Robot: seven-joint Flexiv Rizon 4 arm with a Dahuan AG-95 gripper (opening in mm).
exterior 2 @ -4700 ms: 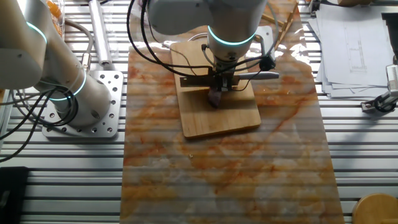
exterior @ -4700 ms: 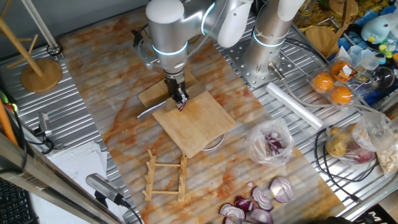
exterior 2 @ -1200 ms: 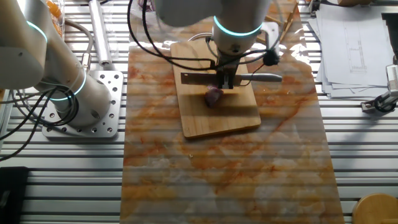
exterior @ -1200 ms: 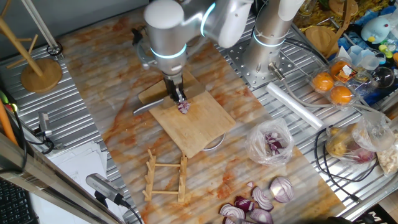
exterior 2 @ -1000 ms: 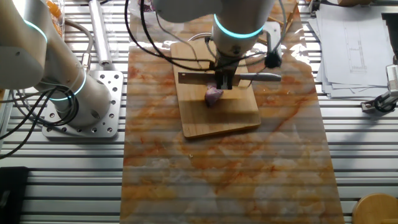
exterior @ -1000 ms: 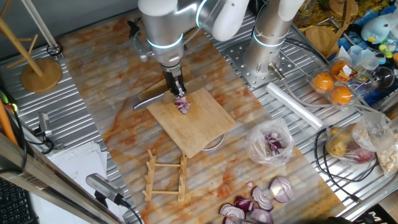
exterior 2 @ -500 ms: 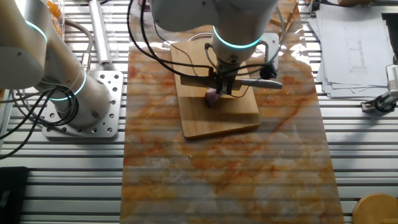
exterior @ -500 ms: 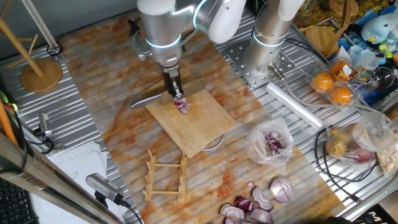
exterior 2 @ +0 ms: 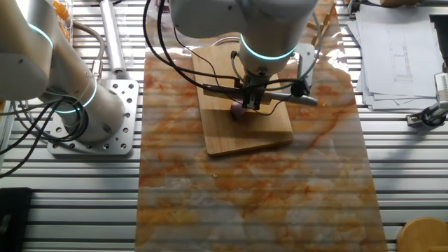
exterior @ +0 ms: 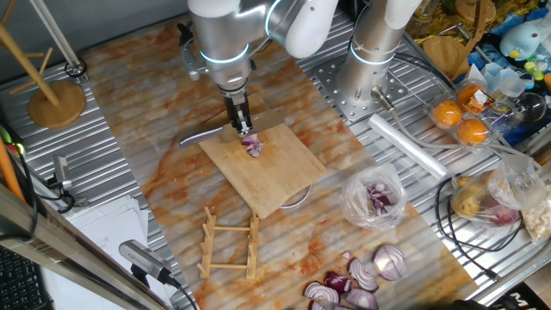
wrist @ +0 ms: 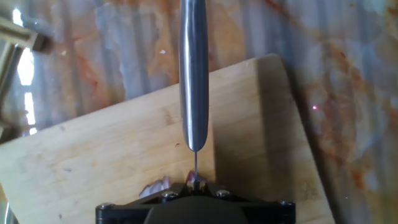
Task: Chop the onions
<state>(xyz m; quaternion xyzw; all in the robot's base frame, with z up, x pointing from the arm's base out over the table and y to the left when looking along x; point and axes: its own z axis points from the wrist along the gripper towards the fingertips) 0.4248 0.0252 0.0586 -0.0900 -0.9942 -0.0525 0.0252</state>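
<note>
A small red-purple onion wedge [exterior: 252,145] lies on the wooden cutting board [exterior: 269,176], near its far left edge. It also shows in the other fixed view [exterior 2: 239,110] and as pale purple bits at the bottom of the hand view [wrist: 155,186]. My gripper [exterior: 238,123] is shut on a steel knife [exterior 2: 297,98] and stands right over the wedge. The knife's handle [wrist: 194,74] sticks out past the board's edge. The blade runs over the board [exterior 2: 246,129] beside the wedge; whether it touches the wedge is hidden by the gripper [exterior 2: 250,100].
A clear bag with purple onion pieces [exterior: 376,196] and a group of bigger onion halves [exterior: 362,280] lie at the near right. A wooden rack [exterior: 231,245] stands just in front of the board. A wooden stand [exterior: 56,99], oranges [exterior: 461,120] and a second arm's base [exterior: 366,60] surround the mat.
The gripper with the knife has shifted slightly toward the board's far edge, come higher and turned a little. The onion wedge stays in place on the board.
</note>
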